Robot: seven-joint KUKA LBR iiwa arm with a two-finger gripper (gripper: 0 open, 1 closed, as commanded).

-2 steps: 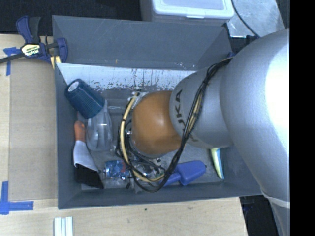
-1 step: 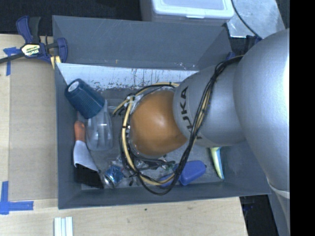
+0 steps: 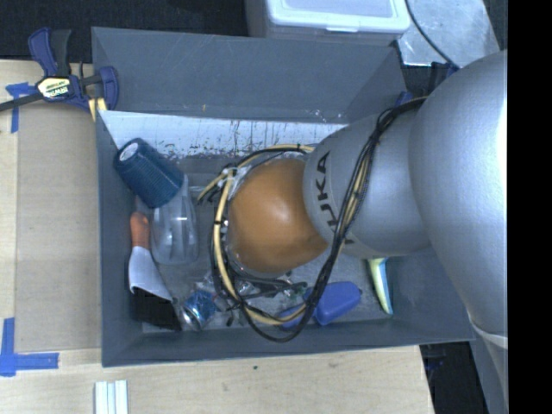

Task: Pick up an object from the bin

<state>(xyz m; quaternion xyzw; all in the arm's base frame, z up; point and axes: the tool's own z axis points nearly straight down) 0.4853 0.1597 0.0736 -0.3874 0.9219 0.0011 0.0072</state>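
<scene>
The main risk here is a blind grasp. The arm's orange cover (image 3: 267,218) and its looped cables (image 3: 285,322) sit over the gripper (image 3: 259,290), so I cannot tell whether the tool is spread or pressed together, and nothing shows in its hold. It is low over the floor near the bin's front wall, where 2 things lie nearest: a small crinkled blue item (image 3: 203,304) just to its left and a blue oblong piece (image 3: 336,300) just to its right. Which of the 2 it is over cannot be told. Closing between them could catch nothing, or push one against the wall. The hanging cables could snag loose things, and the clear plastic cup (image 3: 177,227) beside the cover, just below a dark blue cylinder (image 3: 148,172), could tip if the wrist swings left. The arm reaches in from the right, its silver body (image 3: 414,171) angled down across the grey bin (image 3: 259,76), wrist pointing at the floor.
</scene>
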